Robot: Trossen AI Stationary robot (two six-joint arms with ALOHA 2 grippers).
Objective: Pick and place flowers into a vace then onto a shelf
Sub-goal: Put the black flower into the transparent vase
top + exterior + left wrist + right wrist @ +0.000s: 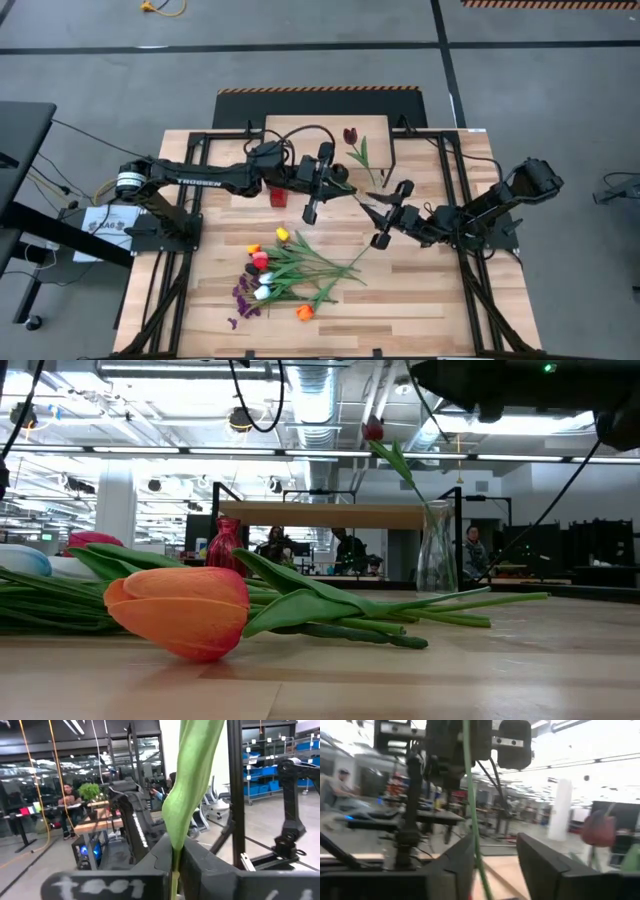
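The left jaws (318, 186) are shut on a green stem (186, 795), which stands up between them in the left wrist view, its leaf rising straight out of the pinch. They sit over the far middle of the counter (420, 300), just off the near edge of the shelf (300, 130).

The right jaws (392, 212) stand parted, close beside the left pair. In the right wrist view the stem (471, 810) runs through the gap near one finger (447, 870), apart from the other; whether it touches the near one cannot be told. The stem carries on from the right jaws up into the left ones.

A dark maroon tulip (350, 135) lies beyond both pairs, over the shelf top. In the low view a tulip (374, 430) leans out of a clear vase (437, 550) in front of the shelf plank. A small red vase (278, 197) is well to the left of the left jaws, by that arm's wrist.

The rest of the flowers (290, 270) lie in a loose heap on the counter, nearer than either pair and well apart from them: red, yellow, white, orange heads and purple sprigs (243, 300). An orange tulip (180, 610) lies closest to the low camera.

People sit in the room beyond.
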